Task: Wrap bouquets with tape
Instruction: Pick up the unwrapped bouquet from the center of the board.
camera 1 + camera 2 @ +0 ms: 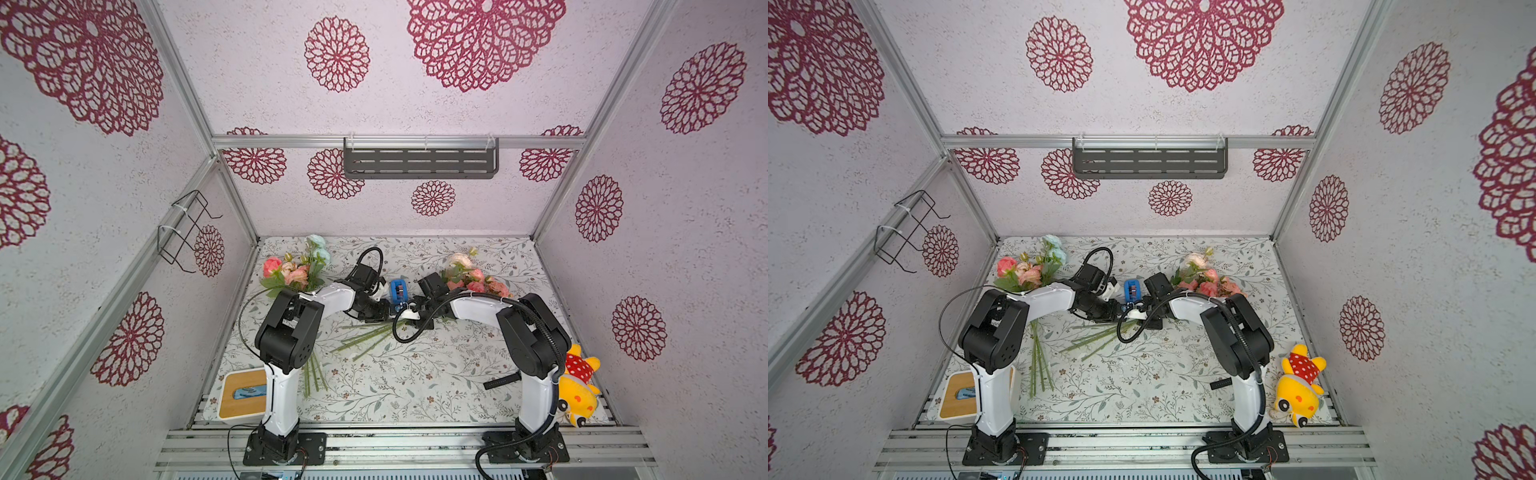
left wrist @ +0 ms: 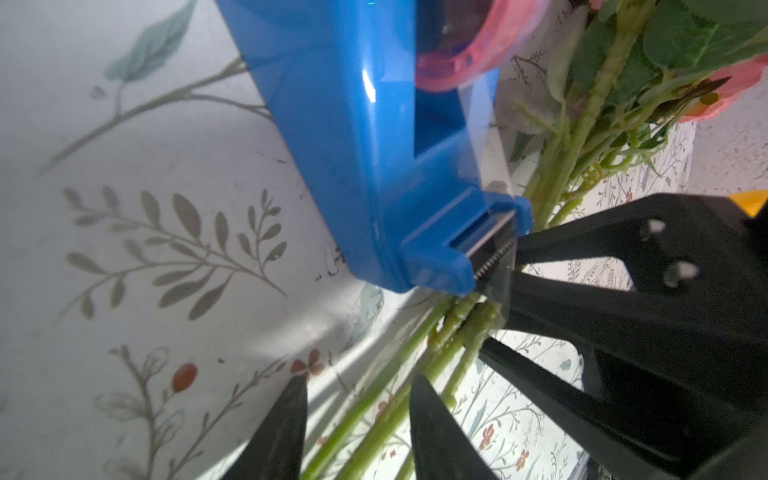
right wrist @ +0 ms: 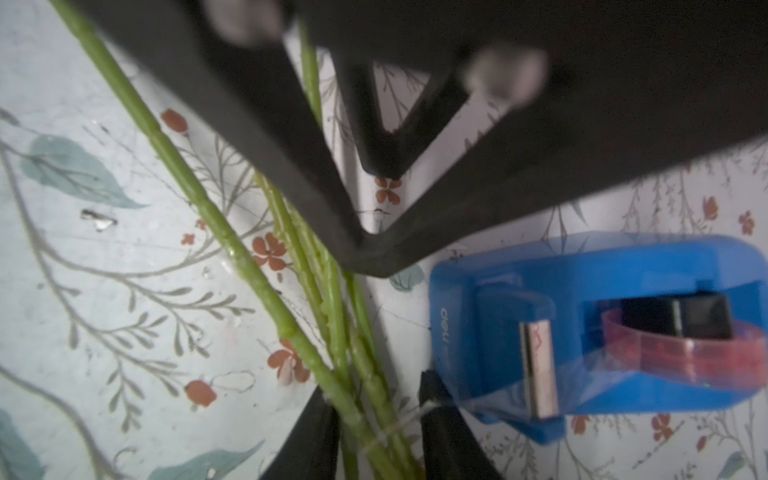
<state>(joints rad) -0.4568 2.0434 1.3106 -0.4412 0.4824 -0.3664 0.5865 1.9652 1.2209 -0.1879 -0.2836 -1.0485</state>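
The blue tape dispenser (image 1: 398, 289) stands on the flowered table cover (image 1: 415, 386) near the middle of the table. It is between the two bouquets and just on the far side of both grippers. Its roll (image 3: 685, 357) has a pink-red core, and a clear strip runs from it to the metal cutter (image 3: 538, 365) at the near end.

The left bouquet (image 1: 293, 269) lies at the far left, with a pale blue bloom on its far side. Its stems (image 1: 312, 374) pass under the left arm toward the near side. The right bouquet (image 1: 473, 276) lies to the right of the dispenser with its blooms far and right. Its own stems (image 1: 365, 337) run to the near left, just in front of the cutter.

Both grippers meet over the stems of the right bouquet. The left gripper (image 2: 359, 380) is partly open. Its two fingers stand on either side of the stems, and a gap shows between one finger and the nearest stem, so it does not pinch them. The right gripper (image 3: 376, 390) is also partly open around the same stems. One finger touches a stem, and the other finger is a little apart from them, close to the cutter end of the dispenser.

A yellow plush toy (image 1: 577, 390) lies at the near right edge, and a white box with a wooden top (image 1: 243, 392) lies at the near left.
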